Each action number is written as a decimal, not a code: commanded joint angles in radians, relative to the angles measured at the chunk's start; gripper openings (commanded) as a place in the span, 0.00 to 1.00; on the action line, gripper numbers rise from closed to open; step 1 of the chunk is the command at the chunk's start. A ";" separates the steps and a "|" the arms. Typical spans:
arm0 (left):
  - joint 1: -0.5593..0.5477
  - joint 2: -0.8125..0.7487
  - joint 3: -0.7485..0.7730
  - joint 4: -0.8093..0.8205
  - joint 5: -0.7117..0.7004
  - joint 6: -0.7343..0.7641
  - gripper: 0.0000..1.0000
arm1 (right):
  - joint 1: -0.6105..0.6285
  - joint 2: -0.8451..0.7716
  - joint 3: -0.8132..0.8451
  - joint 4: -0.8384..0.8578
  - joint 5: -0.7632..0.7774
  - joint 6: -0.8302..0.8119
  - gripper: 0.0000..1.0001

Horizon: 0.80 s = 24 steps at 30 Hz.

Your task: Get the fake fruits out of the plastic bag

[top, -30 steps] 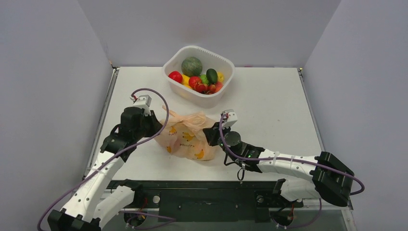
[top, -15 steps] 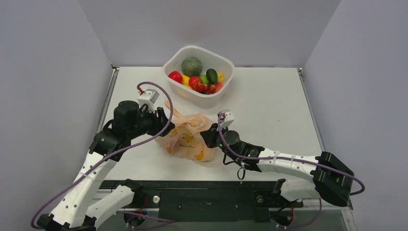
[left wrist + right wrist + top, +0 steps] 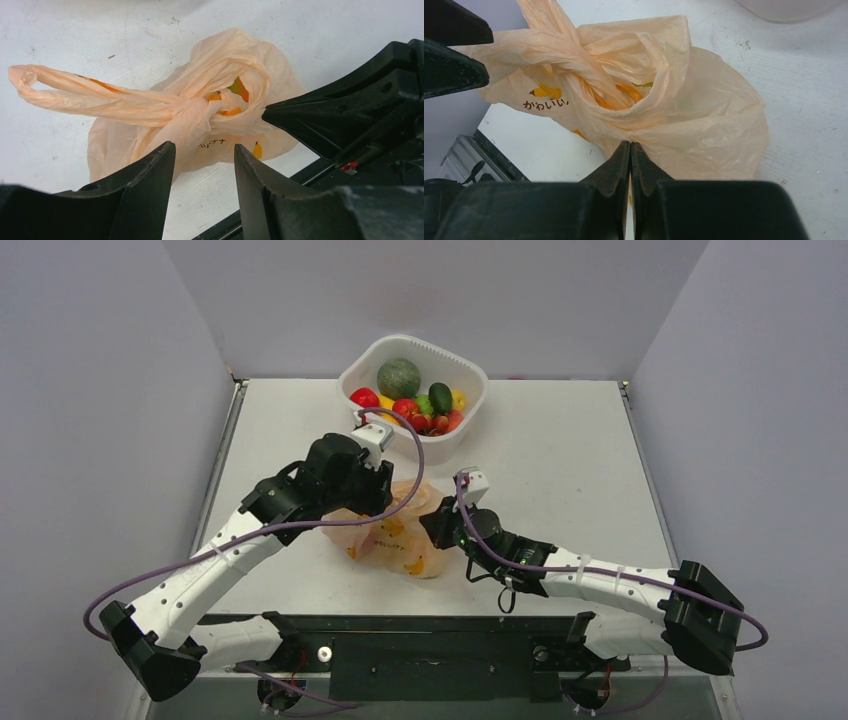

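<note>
Just changed: left fingers [image 3: 203, 147] released, swung above plastic bag [image 3: 400, 535].
Holding: right fingers [image 3: 630, 144] clenched at bag's right edge.
Meaning: fake fruits [image 3: 239, 91] still inside; regrasp needed.

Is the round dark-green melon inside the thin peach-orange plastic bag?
No, the round dark-green melon sits in the white plastic tub.

Right hand [image 3: 630, 150] pinching the bag [image 3: 704, 110] on the table [image 3: 804, 90].
The black fingers were pressed together, their tips on a gathered fold at the bag's near edge. The peach bag lay crumpled, its twisted handles running up and left, its mouth showing orange-yellow fruit [image 3: 626, 92] and a sliver of green. A yellow mark and dark lettering were printed on its left side. Black arm parts [image 3: 449, 65] filled the upper left corner.
</note>
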State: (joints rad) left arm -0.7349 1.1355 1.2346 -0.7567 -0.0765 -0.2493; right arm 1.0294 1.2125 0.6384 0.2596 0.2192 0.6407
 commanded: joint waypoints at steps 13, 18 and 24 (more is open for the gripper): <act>-0.098 0.081 -0.055 0.083 -0.136 0.141 0.50 | 0.023 -0.024 0.089 -0.081 -0.004 0.010 0.00; -0.098 0.091 -0.073 0.101 -0.216 0.138 0.50 | 0.021 -0.018 0.116 -0.101 -0.025 -0.013 0.00; -0.097 0.141 -0.081 0.095 -0.355 0.131 0.35 | 0.015 -0.015 0.123 -0.132 -0.068 -0.054 0.00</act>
State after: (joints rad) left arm -0.8307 1.2476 1.1595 -0.6914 -0.2985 -0.1188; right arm 1.0477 1.2125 0.7223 0.1398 0.1905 0.6254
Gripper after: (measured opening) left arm 0.413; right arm 0.002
